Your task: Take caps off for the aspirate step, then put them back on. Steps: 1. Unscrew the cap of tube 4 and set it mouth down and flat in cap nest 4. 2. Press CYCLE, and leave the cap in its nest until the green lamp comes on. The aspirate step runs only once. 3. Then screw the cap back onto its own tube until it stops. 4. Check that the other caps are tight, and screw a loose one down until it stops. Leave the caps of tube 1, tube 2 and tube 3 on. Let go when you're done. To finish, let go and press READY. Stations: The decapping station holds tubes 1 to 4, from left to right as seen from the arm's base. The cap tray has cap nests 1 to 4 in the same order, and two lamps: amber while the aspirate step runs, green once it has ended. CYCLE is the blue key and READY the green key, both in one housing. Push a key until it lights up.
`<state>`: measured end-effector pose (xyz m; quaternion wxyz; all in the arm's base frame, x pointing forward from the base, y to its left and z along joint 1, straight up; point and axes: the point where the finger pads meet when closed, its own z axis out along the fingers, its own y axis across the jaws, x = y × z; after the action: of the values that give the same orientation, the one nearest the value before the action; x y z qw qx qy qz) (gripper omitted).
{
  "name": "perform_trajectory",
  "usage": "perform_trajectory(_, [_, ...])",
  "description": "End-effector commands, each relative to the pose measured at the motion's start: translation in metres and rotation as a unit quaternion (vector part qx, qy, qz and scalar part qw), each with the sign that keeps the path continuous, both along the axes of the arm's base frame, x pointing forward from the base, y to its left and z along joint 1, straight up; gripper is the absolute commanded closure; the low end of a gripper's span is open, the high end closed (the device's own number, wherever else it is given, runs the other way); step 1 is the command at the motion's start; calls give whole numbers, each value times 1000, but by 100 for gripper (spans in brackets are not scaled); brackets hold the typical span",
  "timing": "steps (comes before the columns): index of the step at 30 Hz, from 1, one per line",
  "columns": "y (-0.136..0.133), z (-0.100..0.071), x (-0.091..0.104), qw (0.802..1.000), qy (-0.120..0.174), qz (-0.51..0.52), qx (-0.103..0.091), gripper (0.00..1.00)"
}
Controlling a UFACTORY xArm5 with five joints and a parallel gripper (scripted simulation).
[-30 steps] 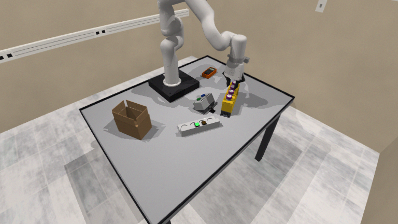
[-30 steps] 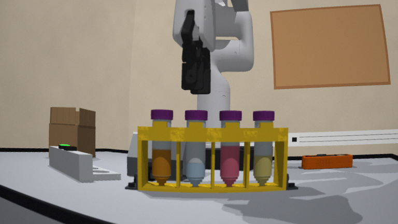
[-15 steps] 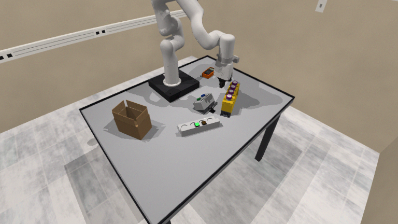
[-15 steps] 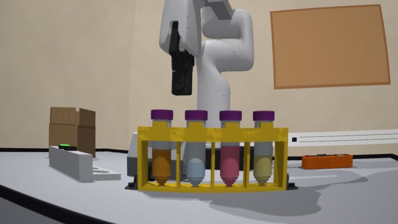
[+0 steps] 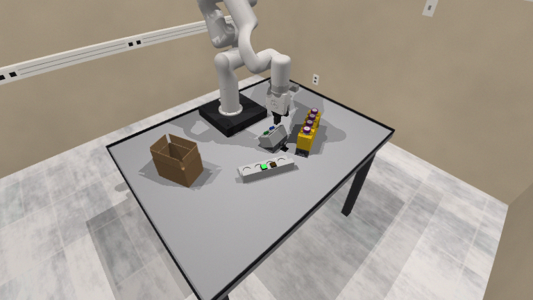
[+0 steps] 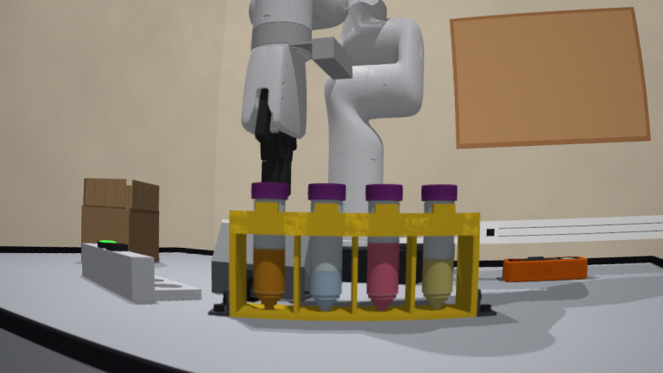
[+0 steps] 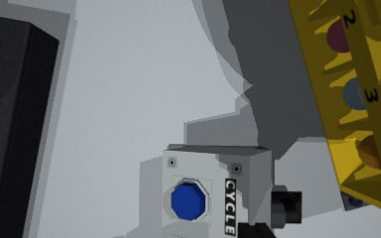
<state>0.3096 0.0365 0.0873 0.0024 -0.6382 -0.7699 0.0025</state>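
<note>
- From the top view, my white jointed arm (image 5: 235, 45) rises from a black square base plate (image 5: 251, 117) on the grey black-edged table (image 5: 255, 221). My black-fingered claw (image 5: 277, 119) hangs point down, just above the small grey key housing (image 5: 273, 137) with its blue and green keys on the sloped top. The yellow four-slot tube rack (image 5: 307, 133) stands just beside the housing, all four purple screw caps sitting on their tubes. Nearer the camera lies the white cap tray (image 5: 267, 169), its green lamp (image 5: 264, 166) lit. An open brown cardboard box (image 5: 176, 159) stands well apart, to the left in this view.
- From the exterior view, my claw (image 6: 276, 173) is behind the rack (image 6: 351, 224), its fingers drawn together with nothing between them. The tube holding orange liquid (image 6: 268, 271) sits at the picture's left end, then pale blue, pink and yellowish ones, each capped in purple. I cannot read the tube numbers here. The cap tray (image 6: 116, 266) lies off to the left, the lamp (image 6: 107, 242) glowing green. An orange flat device (image 6: 545, 268) lies on the table to the right.
- From my wrist view, the blue octagonal key (image 7: 188, 200) labelled CYCLE sits in the housing (image 7: 248, 174) near the bottom edge. The rack (image 7: 317, 74) runs along the right edge, with numerals 2 and 3 readable.
</note>
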Motion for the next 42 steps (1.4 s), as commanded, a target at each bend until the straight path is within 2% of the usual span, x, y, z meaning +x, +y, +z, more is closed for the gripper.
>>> perform_trajectory(1, [-18,-6,-11,1000,-5,1,3,100])
perform_trajectory(5, [-40,-18,-28,1000,-5,1,2,100])
perform_trajectory(17, [-40,-21,-28,1000,-5,1,2,100])
perform_trajectory(22, [-40,-36,-28,1000,-5,1,2,100])
perform_trajectory(42, [-40,-38,-28,1000,-5,1,2,100])
